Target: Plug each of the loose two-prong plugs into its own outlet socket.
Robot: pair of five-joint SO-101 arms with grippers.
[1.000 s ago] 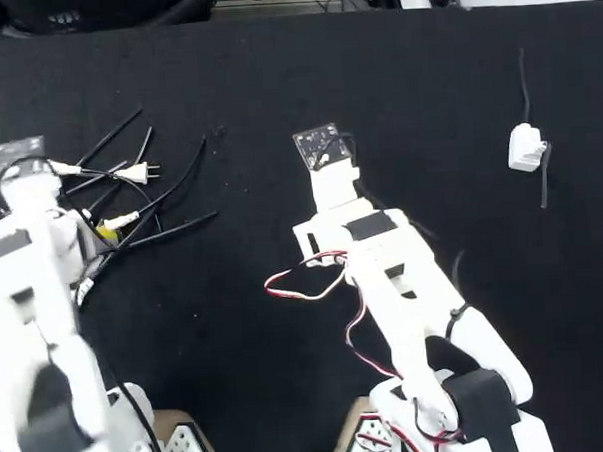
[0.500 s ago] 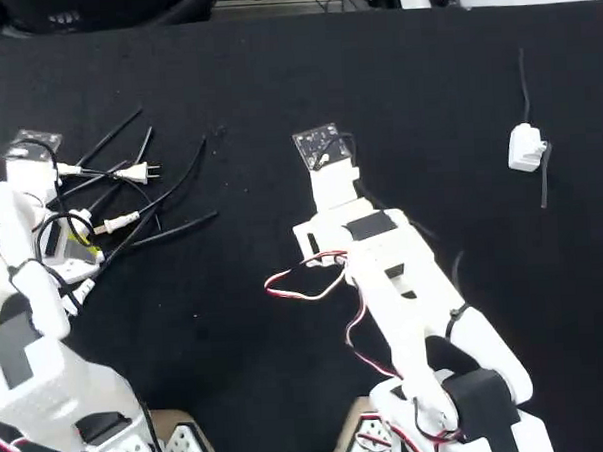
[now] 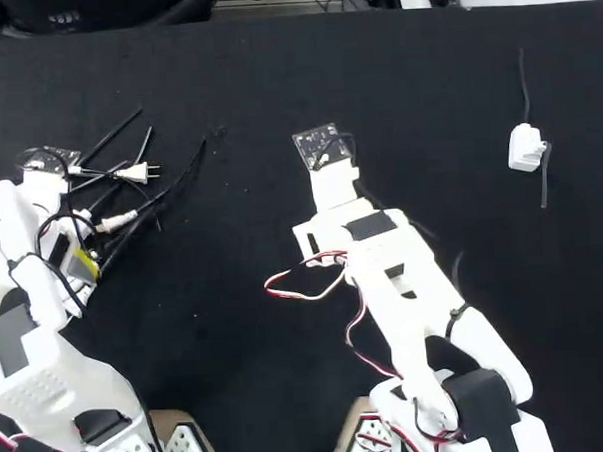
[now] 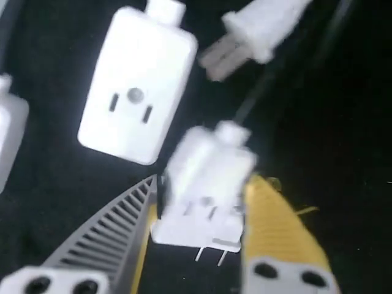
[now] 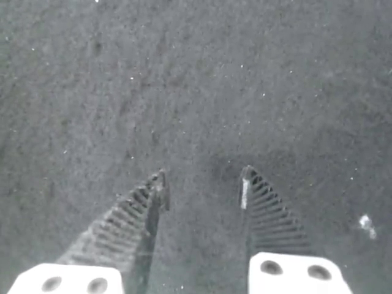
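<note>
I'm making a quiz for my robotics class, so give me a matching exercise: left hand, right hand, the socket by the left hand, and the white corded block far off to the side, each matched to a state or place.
Things:
1. left hand
2. right hand
3. socket
4. corded block

States or places:
A. open over bare table
B. alone at the high view's right
C. closing on a plug
D. empty, nothing plugged in

Pairs: 1-C, 2-A, 3-D, 4-B
</note>
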